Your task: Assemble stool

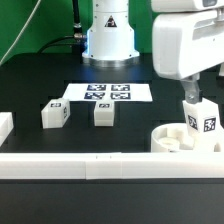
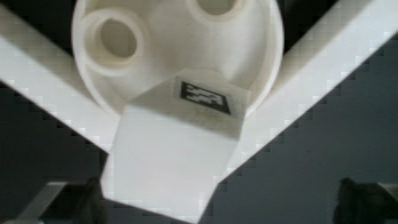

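Observation:
The round white seat (image 1: 172,140) lies at the exterior view's right, against the front rail. A white leg (image 1: 199,118) with a black-and-white tag stands upright on it. My gripper (image 1: 190,97) is right above the leg's upper end. In the wrist view the tagged leg (image 2: 178,150) rises from the seat (image 2: 178,40), which shows round holes. The dark fingers (image 2: 63,203) stand wide on both sides of the leg, with a clear gap to the far one. The gripper (image 2: 217,207) is open. Two more legs (image 1: 55,114) (image 1: 103,113) lie loose on the black table.
The marker board (image 1: 108,93) lies flat in front of the robot base (image 1: 108,35). A long white rail (image 1: 90,166) runs along the front, and another white rail end (image 1: 4,126) sits at the exterior view's left edge.

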`<action>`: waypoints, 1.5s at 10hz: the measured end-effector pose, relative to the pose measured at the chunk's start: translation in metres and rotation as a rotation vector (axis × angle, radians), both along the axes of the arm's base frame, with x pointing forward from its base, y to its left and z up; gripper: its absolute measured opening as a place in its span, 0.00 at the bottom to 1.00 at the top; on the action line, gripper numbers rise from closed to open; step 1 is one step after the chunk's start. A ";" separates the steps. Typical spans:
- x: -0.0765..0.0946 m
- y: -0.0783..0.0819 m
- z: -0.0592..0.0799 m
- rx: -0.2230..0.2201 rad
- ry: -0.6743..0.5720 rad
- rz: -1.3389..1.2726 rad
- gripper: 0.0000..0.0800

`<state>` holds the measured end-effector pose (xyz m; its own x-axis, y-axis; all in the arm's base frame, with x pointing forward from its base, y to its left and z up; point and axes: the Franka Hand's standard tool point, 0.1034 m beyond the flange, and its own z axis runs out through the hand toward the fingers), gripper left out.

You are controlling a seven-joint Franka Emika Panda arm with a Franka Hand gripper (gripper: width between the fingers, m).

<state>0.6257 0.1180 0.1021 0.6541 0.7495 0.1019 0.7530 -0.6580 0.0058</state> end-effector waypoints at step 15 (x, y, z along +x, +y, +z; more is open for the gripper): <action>0.007 -0.004 -0.013 -0.202 -0.030 1.029 0.81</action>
